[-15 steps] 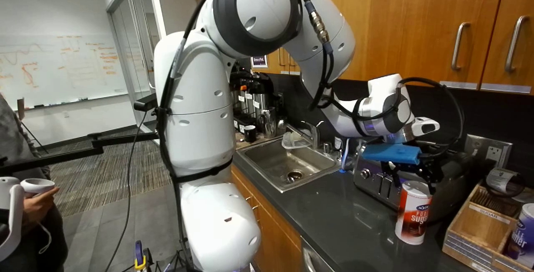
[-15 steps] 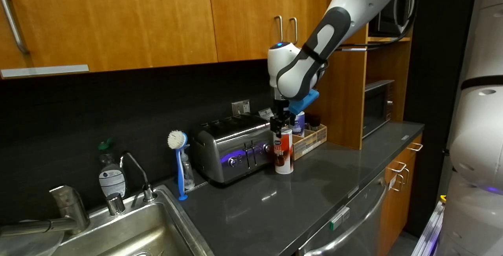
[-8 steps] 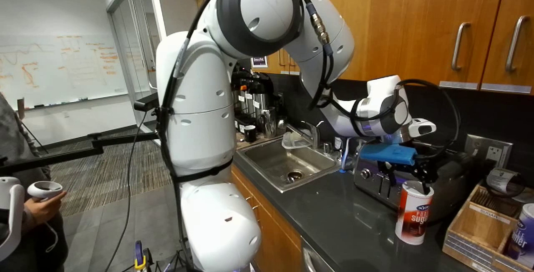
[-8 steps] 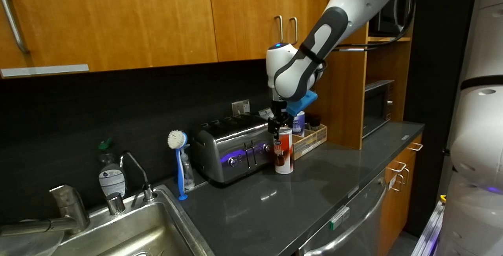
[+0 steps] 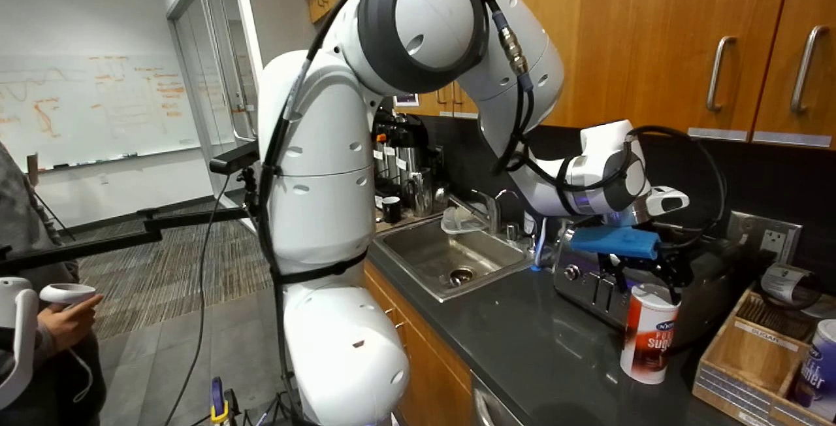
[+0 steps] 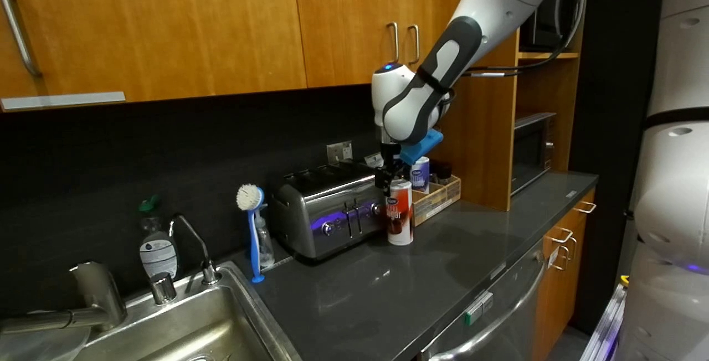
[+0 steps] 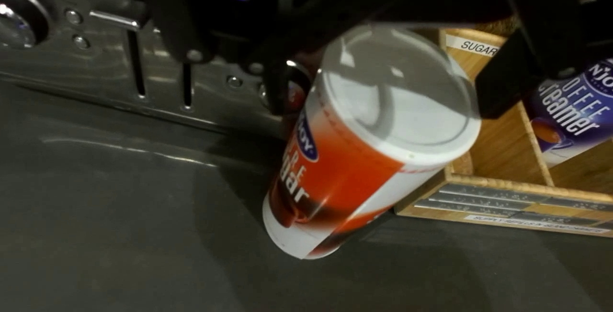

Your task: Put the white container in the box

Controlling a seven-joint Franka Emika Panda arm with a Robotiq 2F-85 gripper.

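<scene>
Now | gripper [image 7: 384, 104] is hanging spread at upright white container [image 7: 371, 144] | off-centre closing (one side first) risking topple

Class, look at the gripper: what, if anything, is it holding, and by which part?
Nothing is held: the gripper is open near the top of the white container, which stands on the counter.

Light is mirrored by the smooth, glossy dark-grey countertop [image 6: 382, 294] and by the polished silver metal toaster [image 6: 337, 206]. The smooth-sided white-and-red cylindrical canister [image 7: 347, 166] is capped by a shiny, pale, plastic-looking lid [image 7: 409, 106], while wood with a duller finish is seen in the tan compartmented box [image 7: 503, 154] and the orange-brown cabinet doors [image 6: 160, 29].
</scene>
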